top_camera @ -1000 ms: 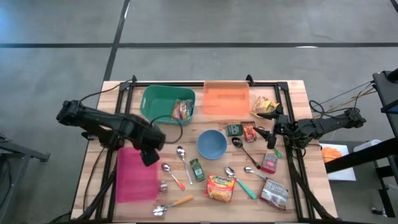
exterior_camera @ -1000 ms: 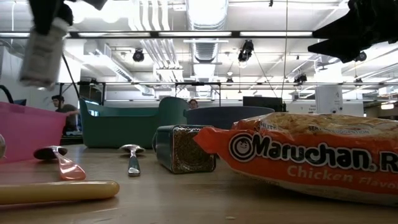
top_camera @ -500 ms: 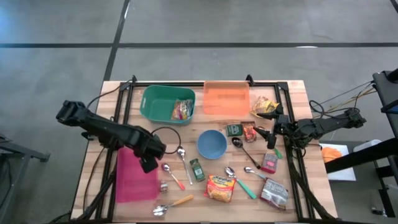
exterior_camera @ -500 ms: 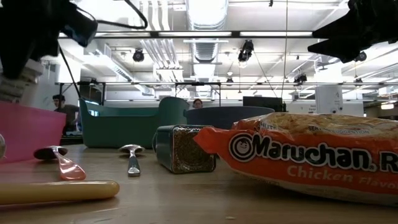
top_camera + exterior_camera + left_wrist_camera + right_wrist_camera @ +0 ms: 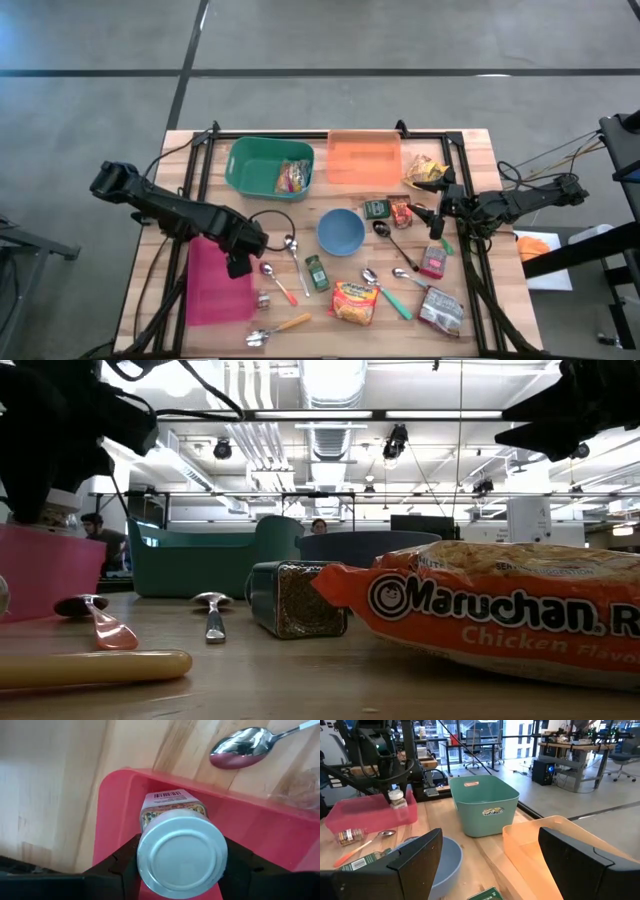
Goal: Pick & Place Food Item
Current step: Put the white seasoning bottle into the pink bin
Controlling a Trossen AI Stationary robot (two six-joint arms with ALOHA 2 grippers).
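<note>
left pincer [image 5: 238, 262] is clamped on a small clear spice jar with a silver lid [image 5: 181, 849], holding it over the far right corner of the pink rectangular plastic bin [image 5: 215, 295] at the left side of the wooden bench [image 5: 480, 150]; in the low view the jar sits at the bin's rim. right pincer [image 5: 436, 222] hangs spread wide and empty at the right side, near the round blue bowl [image 5: 341, 231].

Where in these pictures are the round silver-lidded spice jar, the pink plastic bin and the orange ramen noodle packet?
Round silver-lidded spice jar [image 5: 182, 851], left wrist view: centre of its lid.
Pink plastic bin [image 5: 215, 290], high view: its floor.
Orange ramen noodle packet [image 5: 500, 610], low view: its printed front.
</note>
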